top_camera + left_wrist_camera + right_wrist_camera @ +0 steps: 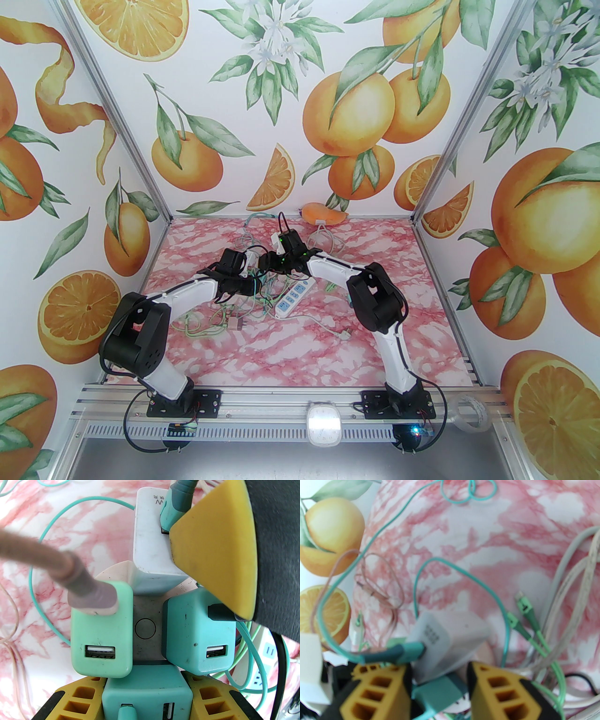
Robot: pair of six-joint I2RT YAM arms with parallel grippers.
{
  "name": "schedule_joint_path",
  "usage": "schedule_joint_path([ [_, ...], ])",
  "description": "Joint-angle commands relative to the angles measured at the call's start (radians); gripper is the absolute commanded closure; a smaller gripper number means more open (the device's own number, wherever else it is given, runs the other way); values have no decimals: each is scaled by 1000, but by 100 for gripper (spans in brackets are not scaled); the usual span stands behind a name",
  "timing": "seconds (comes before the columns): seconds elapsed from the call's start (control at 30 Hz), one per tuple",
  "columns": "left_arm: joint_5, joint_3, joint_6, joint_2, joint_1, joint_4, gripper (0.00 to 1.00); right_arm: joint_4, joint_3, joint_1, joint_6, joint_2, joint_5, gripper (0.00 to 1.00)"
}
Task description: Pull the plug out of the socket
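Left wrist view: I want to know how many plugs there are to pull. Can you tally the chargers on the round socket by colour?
White rectangular plastic charger: 1
Mint-green cube-shaped plastic charger: 1
Teal cube-shaped plastic chargers, one at right, one at bottom: 2
Total: 4

The right wrist view is soft: whether the right gripper [438,667] touches the teal charger [438,693] between its fingers cannot be told, and both run off the bottom edge. In the left wrist view the socket [145,627] is mostly covered by what is plugged into it. The near teal charger [145,691] is cut by the bottom edge, and a finger [211,550] of the right gripper hides a corner of the white charger [152,538]. The brown cable [35,555] on the left is a blur.
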Motion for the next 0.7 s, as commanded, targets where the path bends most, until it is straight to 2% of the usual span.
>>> schedule_joint_path([
  [0.0,-62,33,20,-71,-22,21,65,-215,-55,7,-39,50,92,56],
  [0.2,-220,44,111,-87,-97,-21,65,-216,-51,7,-37,50,98,56],
  [0.3,-231,35,116,-89,-105,-25,65,-218,-50,7,-36,51,99,56],
  [0.43,-217,27,108,-93,-102,-20,65,-222,-46,9,-35,55,103,56],
  [0.67,-51,34,27,-89,-33,-8,65,-250,-26,19,-53,62,119,57],
])
